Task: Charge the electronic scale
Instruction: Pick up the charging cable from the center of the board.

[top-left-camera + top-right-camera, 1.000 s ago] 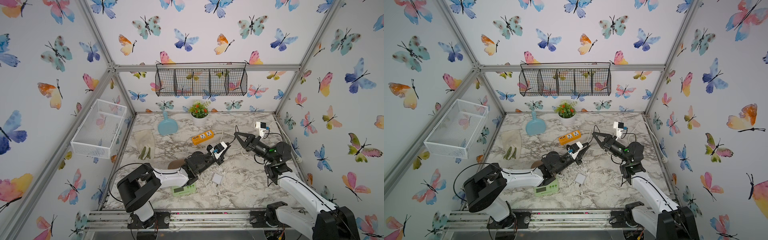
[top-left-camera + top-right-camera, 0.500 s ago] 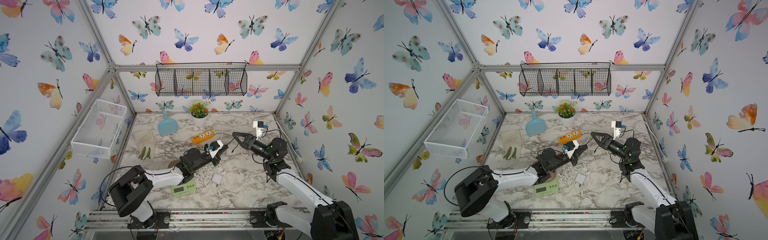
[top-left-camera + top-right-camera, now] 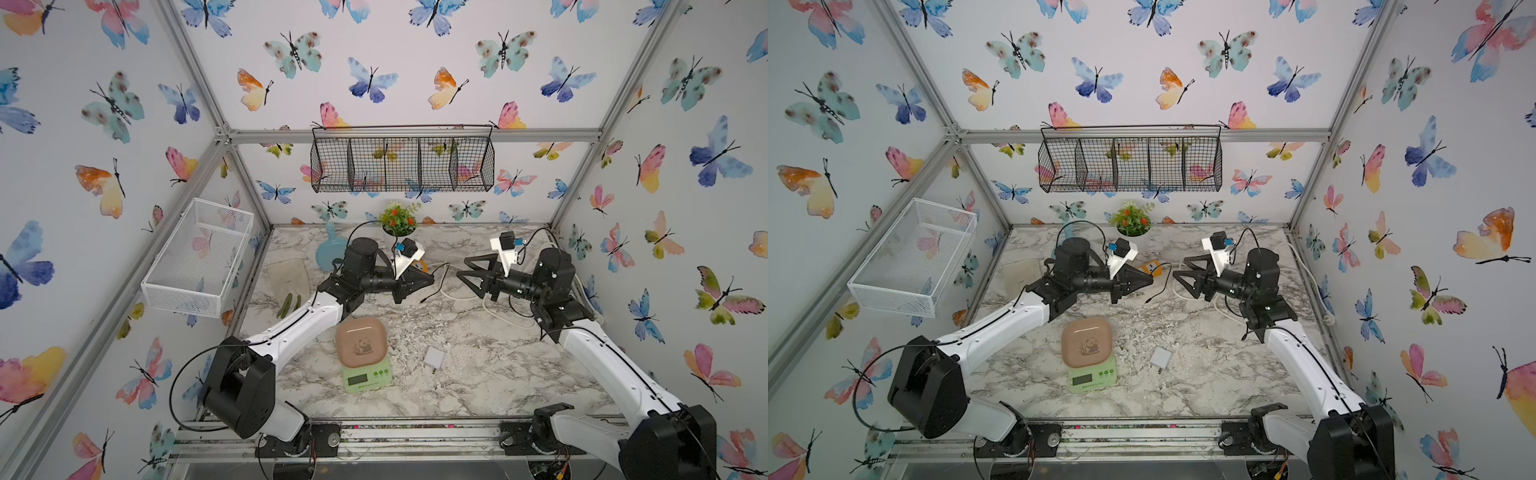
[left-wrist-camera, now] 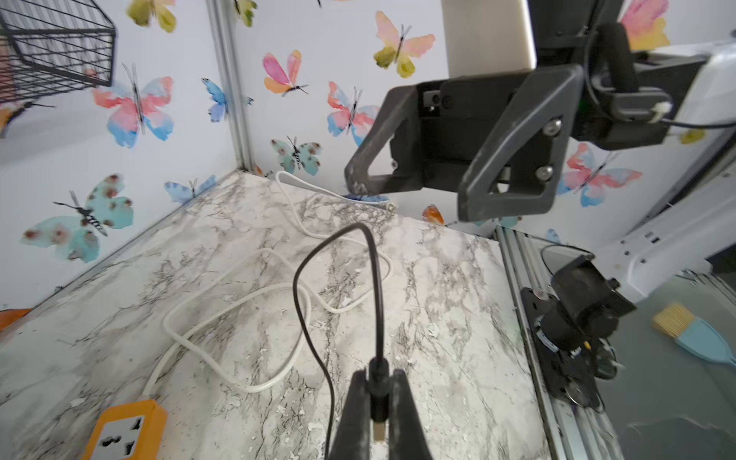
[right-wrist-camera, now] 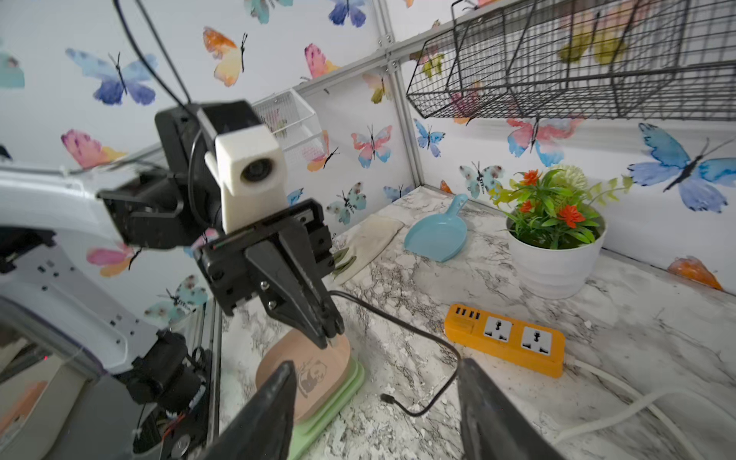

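you're in the cable-handling step, as i read it. across the marble table [image 3: 478,374] the two arms face each other at the back. your left gripper [image 3: 430,281] is clamped tight on the usb plug [image 4: 377,384] of the black cable [image 4: 374,278], with the gold contact showing between the fingers. your right gripper [image 3: 462,268] has its jaws well apart with nothing between them. it points at the left one, near but not touching.

the scale [image 3: 361,345] sits at the front centre of the table, tray on top, well apart from both grippers, and nothing i can see is plugged into it. the orange strip [image 5: 506,338] lies just behind the left gripper, with usb ports at one end. the white cube [image 3: 434,356] lies just beside the scale, on its right. the cable's small end [image 5: 387,397] hangs loose above the marble between the grippers.

next move, my call: that loose end goes to the scale, and the usb plug goes to a powered port, strip or cube. you need a square grip on a tiny plug and a straight push. the scale's socket isn't visible, so find it first.

containers now. the black wire basket [image 3: 402,164] hangs on the back wall, and its bays all look empty. the white mesh basket [image 3: 199,253] on the left wall looks empty too. the white pot [image 5: 553,259] holds a green plant with orange flowers.
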{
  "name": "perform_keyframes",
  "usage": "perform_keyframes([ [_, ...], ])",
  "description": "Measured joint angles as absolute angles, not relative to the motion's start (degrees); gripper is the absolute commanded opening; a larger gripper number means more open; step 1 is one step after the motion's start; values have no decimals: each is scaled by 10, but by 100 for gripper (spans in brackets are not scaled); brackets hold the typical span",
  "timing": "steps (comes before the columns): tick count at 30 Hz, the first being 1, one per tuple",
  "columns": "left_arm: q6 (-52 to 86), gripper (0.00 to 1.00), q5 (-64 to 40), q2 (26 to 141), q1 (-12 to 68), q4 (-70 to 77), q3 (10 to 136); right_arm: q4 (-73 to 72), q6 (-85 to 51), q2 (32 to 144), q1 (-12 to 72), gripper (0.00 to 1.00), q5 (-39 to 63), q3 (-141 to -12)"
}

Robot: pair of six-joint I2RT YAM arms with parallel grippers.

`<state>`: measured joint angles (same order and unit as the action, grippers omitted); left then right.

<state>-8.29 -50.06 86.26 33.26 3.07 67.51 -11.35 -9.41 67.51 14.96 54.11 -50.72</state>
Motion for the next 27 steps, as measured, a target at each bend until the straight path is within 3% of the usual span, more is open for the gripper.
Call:
perform_keyframes([
  [8,-230,0,-581,989,331,-272,868,-21,-4,766,158,61,612,-615],
  [11,-259,0,-588,1014,331,-335,889,13,22,777,169,56,627,-625],
  [22,-283,0,-597,1018,331,-392,914,124,89,819,197,50,630,-643],
  [27,-290,0,-599,1018,331,-408,916,148,107,825,204,38,633,-643],
])
